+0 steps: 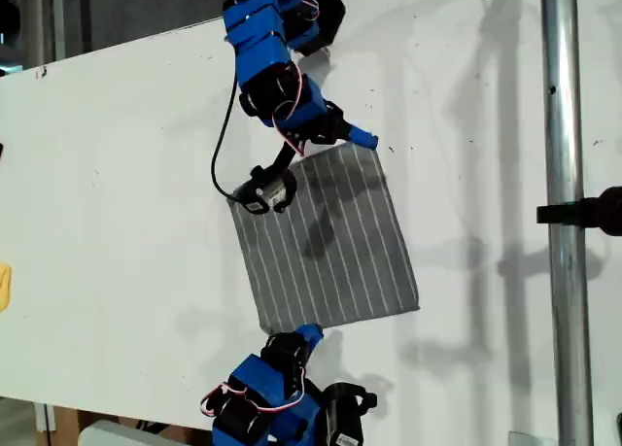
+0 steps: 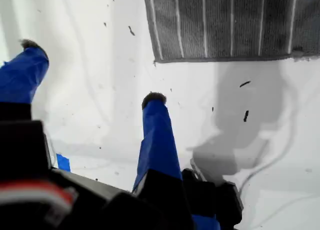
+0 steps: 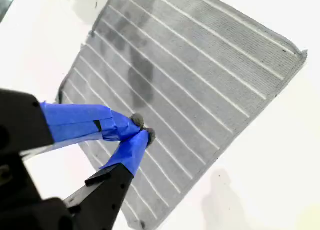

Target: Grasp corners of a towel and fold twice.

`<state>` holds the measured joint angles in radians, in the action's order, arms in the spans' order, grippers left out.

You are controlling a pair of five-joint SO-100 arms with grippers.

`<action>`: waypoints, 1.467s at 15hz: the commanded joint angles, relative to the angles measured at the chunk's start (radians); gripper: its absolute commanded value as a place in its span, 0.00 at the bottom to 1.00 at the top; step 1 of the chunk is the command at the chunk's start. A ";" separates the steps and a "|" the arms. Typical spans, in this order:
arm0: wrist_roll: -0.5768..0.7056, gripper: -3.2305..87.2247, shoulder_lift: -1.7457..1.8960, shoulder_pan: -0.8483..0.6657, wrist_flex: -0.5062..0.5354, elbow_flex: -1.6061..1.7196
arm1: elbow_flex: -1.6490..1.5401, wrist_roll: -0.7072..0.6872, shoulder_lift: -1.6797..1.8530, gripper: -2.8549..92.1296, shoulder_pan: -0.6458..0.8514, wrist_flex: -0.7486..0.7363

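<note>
The towel (image 1: 326,237) lies flat on the white table, dark grey with thin white stripes, all of its corners showing. My first gripper (image 1: 306,334) belongs to the arm at the top of the exterior view. It is open just short of the towel's near edge (image 2: 225,57), beside one corner (image 2: 155,62), with nothing between its blue fingers (image 2: 155,120). My second gripper (image 1: 364,138), on the arm at the bottom of the exterior view, is shut and empty. It hovers above the striped towel (image 3: 200,74), close to the corner (image 1: 377,151) nearest that arm.
A metal pole (image 1: 564,174) with a black clamp (image 1: 583,213) stands at the exterior view's right. A yellow object (image 1: 4,286) pokes in at that view's left edge. A black cable (image 1: 222,145) loops from the upper arm. The table's front edge (image 1: 97,412) runs along the bottom.
</note>
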<state>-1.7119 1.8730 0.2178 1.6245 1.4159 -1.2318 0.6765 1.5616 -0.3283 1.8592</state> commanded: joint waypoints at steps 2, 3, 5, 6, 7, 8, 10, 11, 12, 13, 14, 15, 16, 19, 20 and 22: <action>-0.014 0.02 0.002 0.021 -0.038 0.005 | -0.156 -0.003 -0.011 0.40 0.032 -0.160; -0.018 0.02 0.002 0.026 -0.043 0.012 | -0.227 0.006 -0.014 0.40 0.028 -0.222; -0.025 0.02 0.002 0.034 -0.046 0.023 | -0.304 0.023 -0.052 0.40 0.015 -0.334; -0.026 0.02 0.003 0.035 -0.046 0.028 | -0.310 0.025 -0.092 0.40 0.015 -0.376; -0.026 0.02 0.003 0.035 -0.051 0.034 | -0.313 0.025 -0.133 0.40 0.015 -0.413; -0.026 0.02 0.003 0.035 -0.057 0.040 | -0.322 0.025 -0.176 0.39 0.018 -0.448; -0.026 0.02 0.003 0.038 -0.069 0.055 | -0.357 0.028 -0.245 0.38 0.037 -0.522; -0.026 0.02 0.003 0.038 -0.071 0.061 | -0.373 0.029 -0.264 0.37 0.048 -0.549; -0.029 0.02 0.003 0.040 -0.071 0.066 | -0.387 0.032 -0.273 0.35 0.058 -0.569; -0.031 0.02 0.005 0.040 -0.071 0.072 | -0.403 0.032 -0.275 0.34 0.069 -0.597; -0.031 0.02 0.005 0.038 -0.072 0.078 | -0.416 0.031 -0.276 0.33 0.078 -0.615; -0.031 0.02 0.005 0.038 -0.074 0.080 | -0.425 0.028 -0.282 0.30 0.089 -0.629; -0.032 0.02 0.005 0.037 -0.075 0.083 | -0.428 0.026 -0.285 0.21 0.095 -0.638; -0.044 0.02 0.005 0.037 -0.075 0.092 | -0.431 0.031 -0.290 0.03 0.107 -0.658; -0.051 0.02 0.005 0.038 -0.077 0.092 | -0.431 0.031 -0.290 0.03 0.107 -0.664; -0.069 0.02 -0.025 0.037 -0.071 0.057 | -0.425 0.028 -0.288 0.03 0.107 -0.670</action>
<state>-1.7687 1.8623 0.2470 1.5616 1.5140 -1.6644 0.6995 1.2655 -0.2424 1.2057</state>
